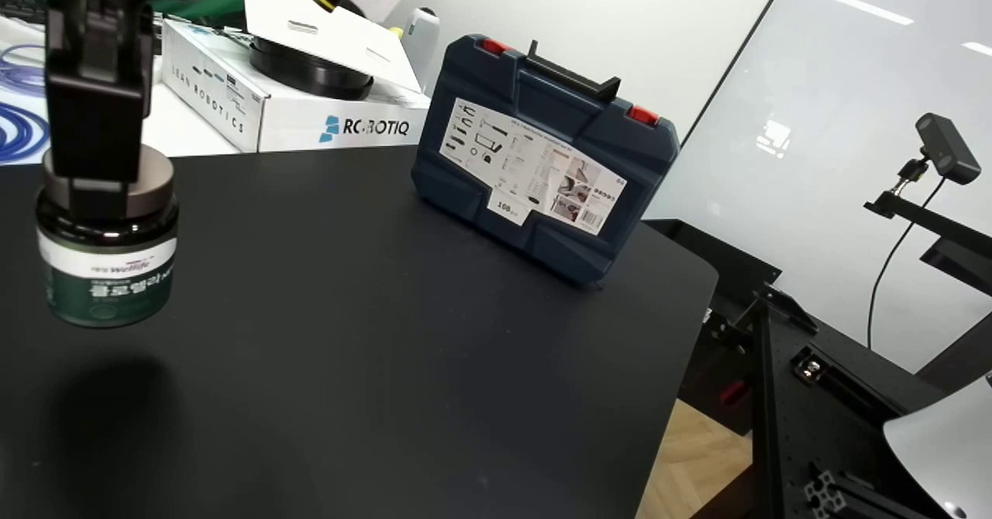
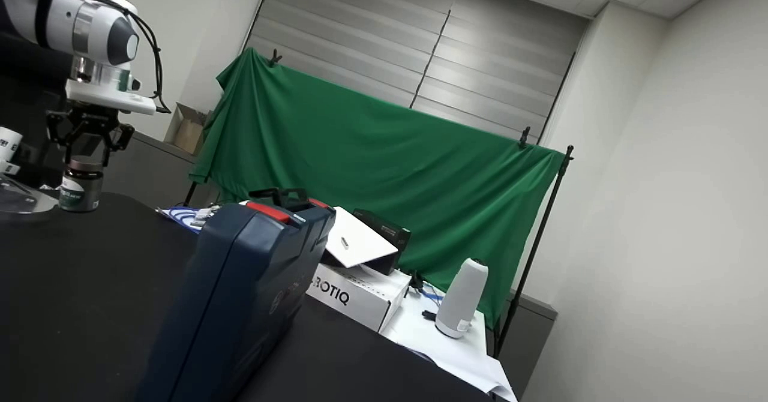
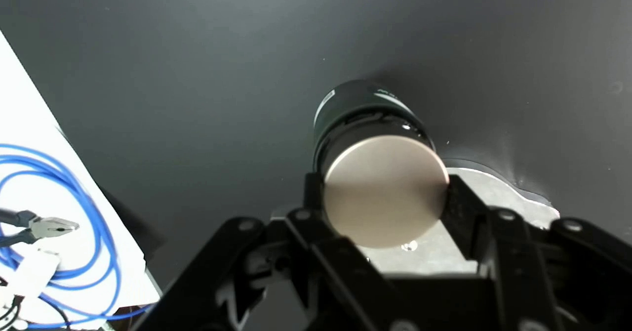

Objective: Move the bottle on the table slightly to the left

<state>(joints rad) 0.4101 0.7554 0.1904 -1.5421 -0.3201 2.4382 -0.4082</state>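
I hold the bottle point(image 1: 108, 263) aloft over the black table point(image 1: 387, 341), gripper point(image 2: 87, 158) clamped across its cap point(image 3: 386, 192), apparently so it can travel left without dragging.

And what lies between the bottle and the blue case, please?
In an exterior view, only the bare table shows between the bottle and the blue case.

The table point(image 1: 349, 348) looks matt, the bottle point(image 1: 108, 254) glossy-shouldered, the tool case point(image 1: 542, 163) plastic.
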